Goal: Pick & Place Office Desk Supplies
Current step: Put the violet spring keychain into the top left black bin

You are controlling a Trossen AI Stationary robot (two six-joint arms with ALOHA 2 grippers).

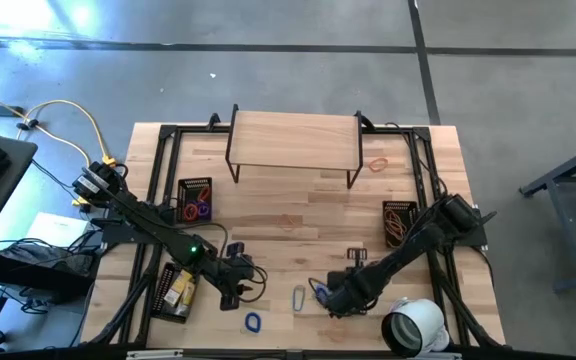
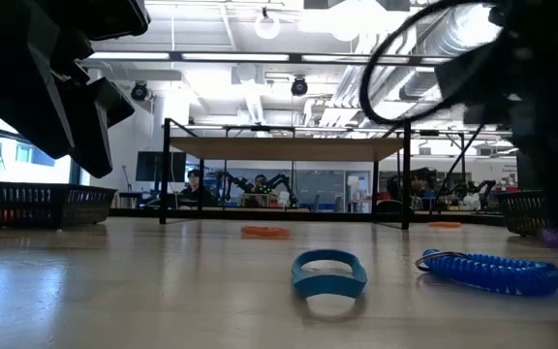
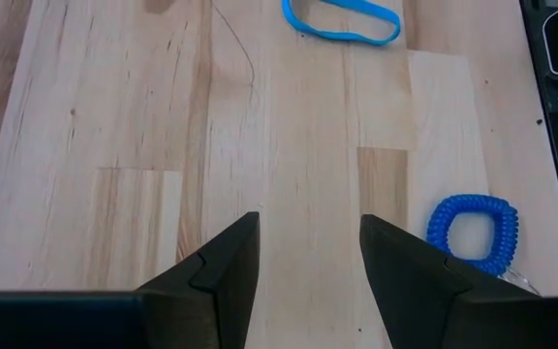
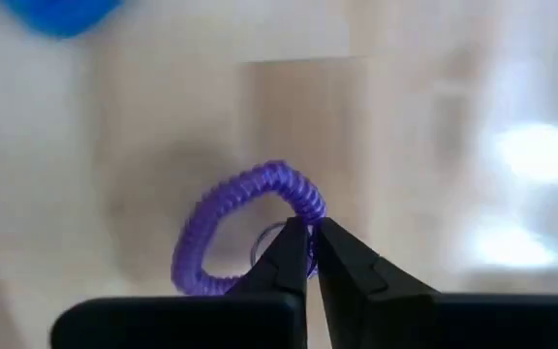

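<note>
Right gripper clamped on purple coil loop at table's front edge, beside blue band. Left gripper parted, empty, above bare wood near blue band. Risk: thin pinch at coil's rim, likely to stretch or slip free on lifting.

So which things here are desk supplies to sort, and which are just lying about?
Job:
- purple coil loop, pinched in the right pincer
- blue band
- blue coil loop
- orange band

Lying about:
- white cylinder
- wooden shelf
- black mesh baskets
</note>
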